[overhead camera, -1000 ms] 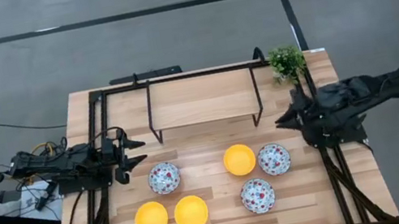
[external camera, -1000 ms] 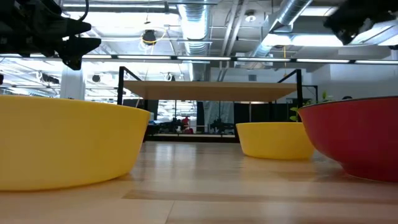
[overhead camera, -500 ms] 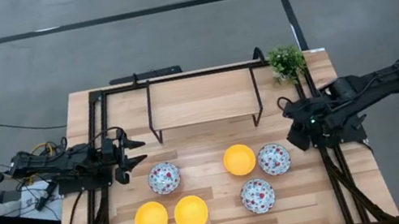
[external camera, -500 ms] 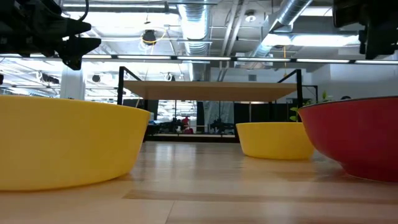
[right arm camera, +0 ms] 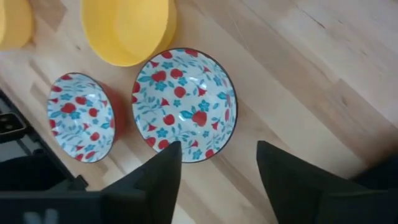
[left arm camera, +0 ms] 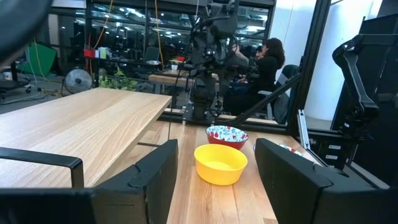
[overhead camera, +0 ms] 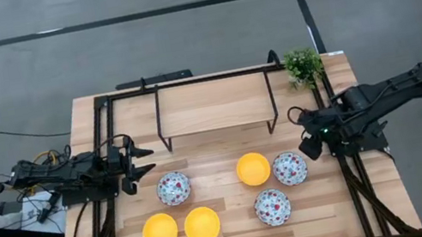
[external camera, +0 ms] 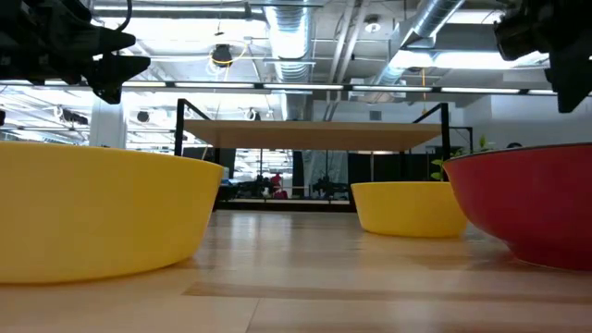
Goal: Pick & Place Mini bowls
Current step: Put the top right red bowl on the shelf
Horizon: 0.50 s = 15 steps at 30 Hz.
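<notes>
Six mini bowls stand on their bases on the wooden table point(overhead camera: 218, 156). Three are yellow point(overhead camera: 253, 168) point(overhead camera: 160, 232) point(overhead camera: 202, 225). Three are floral point(overhead camera: 174, 188) point(overhead camera: 289, 168) point(overhead camera: 272, 207). My right gripper point(overhead camera: 307, 143) hovers open at the table's right, pointing down, just beyond the right floral bowl point(right arm camera: 183, 106); in its wrist view that bowl lies ahead of the spread fingers of my right gripper point(right arm camera: 217, 149). My left gripper point(overhead camera: 145, 160) waits open at the table's left, held level, with the middle yellow bowl point(left arm camera: 221, 164) far ahead of it.
A black-framed wooden shelf point(overhead camera: 213, 105) stands across the far middle. A small green plant point(overhead camera: 303, 65) sits at the far right corner. Black rails point(overhead camera: 353, 181) run along both side edges. A person point(left arm camera: 268, 59) sits in the room beyond the table.
My right gripper has swung from pointing level toward the table's left to pointing down. It has also come a little toward the near edge and downward, close to the right floral bowl. The bowls have not moved.
</notes>
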{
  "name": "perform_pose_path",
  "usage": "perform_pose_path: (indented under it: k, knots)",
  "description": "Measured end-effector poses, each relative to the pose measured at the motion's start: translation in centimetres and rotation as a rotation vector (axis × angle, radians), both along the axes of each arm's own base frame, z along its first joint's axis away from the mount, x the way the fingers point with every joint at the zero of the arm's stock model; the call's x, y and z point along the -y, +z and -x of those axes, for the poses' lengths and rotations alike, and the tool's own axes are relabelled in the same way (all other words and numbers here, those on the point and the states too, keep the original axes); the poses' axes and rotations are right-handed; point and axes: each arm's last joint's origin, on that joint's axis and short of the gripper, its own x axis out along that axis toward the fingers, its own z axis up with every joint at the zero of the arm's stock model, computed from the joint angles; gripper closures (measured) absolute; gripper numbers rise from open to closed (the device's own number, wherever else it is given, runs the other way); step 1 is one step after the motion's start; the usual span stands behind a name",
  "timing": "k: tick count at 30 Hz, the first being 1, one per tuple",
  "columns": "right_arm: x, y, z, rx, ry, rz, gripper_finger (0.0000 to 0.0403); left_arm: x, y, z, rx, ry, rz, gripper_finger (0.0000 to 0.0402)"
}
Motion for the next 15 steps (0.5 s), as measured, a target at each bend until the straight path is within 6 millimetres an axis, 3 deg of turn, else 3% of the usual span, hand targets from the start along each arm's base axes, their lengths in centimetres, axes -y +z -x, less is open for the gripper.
perform_pose_path:
  k: [5,15]
  knots:
    - [-0.2,-0.8,-1.1,-0.07,-0.023,0.004,0.0181,0.0,0.0,0.0,0.0,0.0,0.0,0.0188]
    - [-0.7,-2.4,-2.8,-0.177,-0.012,0.023,0.0181,0.0,0.0,0.0,0.0,0.001,0.0,0.0188]
